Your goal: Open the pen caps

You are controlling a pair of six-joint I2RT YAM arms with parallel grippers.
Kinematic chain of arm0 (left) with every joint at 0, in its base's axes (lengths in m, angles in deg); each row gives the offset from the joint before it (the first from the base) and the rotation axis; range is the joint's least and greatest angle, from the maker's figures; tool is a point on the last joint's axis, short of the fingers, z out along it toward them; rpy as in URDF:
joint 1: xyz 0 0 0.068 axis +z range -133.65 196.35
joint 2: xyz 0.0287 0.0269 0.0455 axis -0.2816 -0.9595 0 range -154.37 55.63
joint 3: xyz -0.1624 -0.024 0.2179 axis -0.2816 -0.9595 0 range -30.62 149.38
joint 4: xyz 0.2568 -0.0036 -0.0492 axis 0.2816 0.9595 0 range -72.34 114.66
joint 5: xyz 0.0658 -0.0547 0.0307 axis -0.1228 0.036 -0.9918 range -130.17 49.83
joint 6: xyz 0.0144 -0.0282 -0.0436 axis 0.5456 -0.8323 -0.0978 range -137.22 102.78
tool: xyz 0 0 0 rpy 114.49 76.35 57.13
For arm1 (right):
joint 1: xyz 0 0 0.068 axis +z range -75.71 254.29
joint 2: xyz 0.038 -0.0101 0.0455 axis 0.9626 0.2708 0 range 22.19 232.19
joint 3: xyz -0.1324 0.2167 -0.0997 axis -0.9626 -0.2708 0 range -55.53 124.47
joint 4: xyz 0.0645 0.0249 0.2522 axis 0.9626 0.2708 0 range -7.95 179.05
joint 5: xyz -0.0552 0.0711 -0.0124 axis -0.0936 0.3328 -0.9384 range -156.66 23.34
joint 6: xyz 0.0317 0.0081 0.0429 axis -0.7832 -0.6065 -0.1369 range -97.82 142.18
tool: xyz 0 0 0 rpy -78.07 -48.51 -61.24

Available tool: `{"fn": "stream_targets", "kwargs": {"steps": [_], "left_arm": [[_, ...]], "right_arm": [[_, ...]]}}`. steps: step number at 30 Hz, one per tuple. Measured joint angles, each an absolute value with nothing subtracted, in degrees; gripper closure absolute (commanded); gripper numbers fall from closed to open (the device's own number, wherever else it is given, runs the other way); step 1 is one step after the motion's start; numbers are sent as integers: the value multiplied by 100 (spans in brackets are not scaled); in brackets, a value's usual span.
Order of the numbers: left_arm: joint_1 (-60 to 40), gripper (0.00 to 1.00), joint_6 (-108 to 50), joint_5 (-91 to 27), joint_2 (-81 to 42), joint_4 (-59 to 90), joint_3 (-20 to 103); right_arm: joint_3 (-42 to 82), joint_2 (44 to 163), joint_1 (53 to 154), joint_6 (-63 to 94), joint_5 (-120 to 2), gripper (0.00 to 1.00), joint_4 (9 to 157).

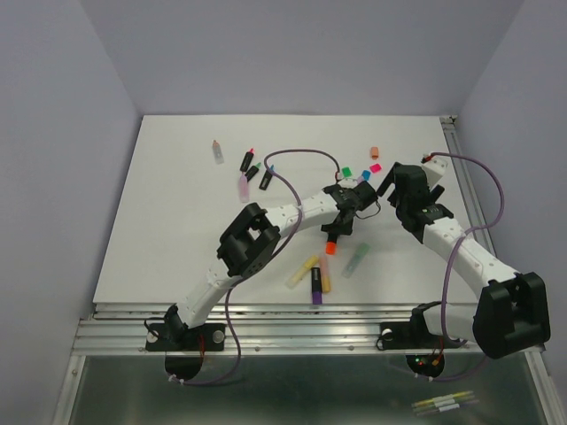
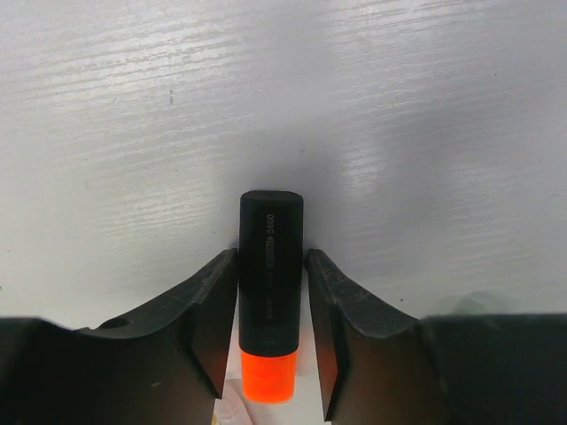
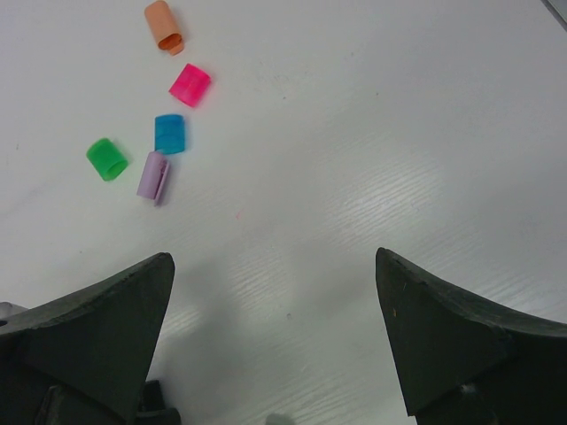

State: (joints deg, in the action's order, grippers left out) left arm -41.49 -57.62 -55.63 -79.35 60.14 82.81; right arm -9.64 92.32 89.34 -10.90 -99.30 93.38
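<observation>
Left tool [image 2: 271, 257]: in my left wrist view the two dark fingers [image 2: 213, 310] stand on either side of a black pen [image 2: 270, 266] lying flat on the white surface [image 2: 399, 133]. The left finger touches the barrel. The right one is at most a hairline off it. I cannot tell whether the tool grips the pen or only brackets it. The orange cap [image 2: 268, 376] is on the pen's near end, low between the fingers. The finger bases are cut off by the frame's lower edge. The print on the barrel is too dim to read.

From above, the tool covers most of that barrel and only the orange end shows.

Right tool [image 3: 273, 258]: wide apart and holding nothing, above bare surface. Its fingers are cropped at the bottom of the right wrist view.

Loose caps: five lie beyond it, up and to the left. They are orange [image 3: 165, 25], pink [image 3: 190, 84], blue [image 3: 169, 133], green [image 3: 106, 158] and purple [image 3: 153, 176]. The green and purple ones are near each other but apart.

Other pens: a pastel group [image 1: 316, 276] lies near the front edge, overlapping so that I cannot count it surely. A second scatter [image 1: 253, 172] lies farther back on the left, its details too small to make out.
</observation>
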Motion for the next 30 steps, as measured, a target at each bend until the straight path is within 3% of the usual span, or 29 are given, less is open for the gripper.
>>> {"fn": "stream_targets", "kwargs": {"steps": [3, 6, 9, 11, 19, 30], "left_arm": [[-4180, 54, -5734, -5598, -7937, 5968, 8272], [-4182, 65, -5714, -5602, -7937, 5944, 8259], [-4184, 88, -5664, -5594, -7942, 5920, 8259], [-4182, 99, -5649, -5607, -7944, 5913, 8259], [-3996, 100, -5675, -5574, -7819, 5725, 8108], [-2969, 100, -5642, -6339, -6733, 5052, 7523]], "right_arm": [[-964, 9232, 8934, -1090, -9933, 0, 9338], [-964, 9232, 8934, -1090, -9948, 0, 9338], [-964, 9230, 8934, -1090, -9961, 0, 9338], [-964, 9226, 8934, -1092, -9968, 0, 9338], [-988, 8911, 8934, -1326, -9854, 0, 9336], [-1437, 7971, 8934, -1179, -8444, 0, 8619]]}}
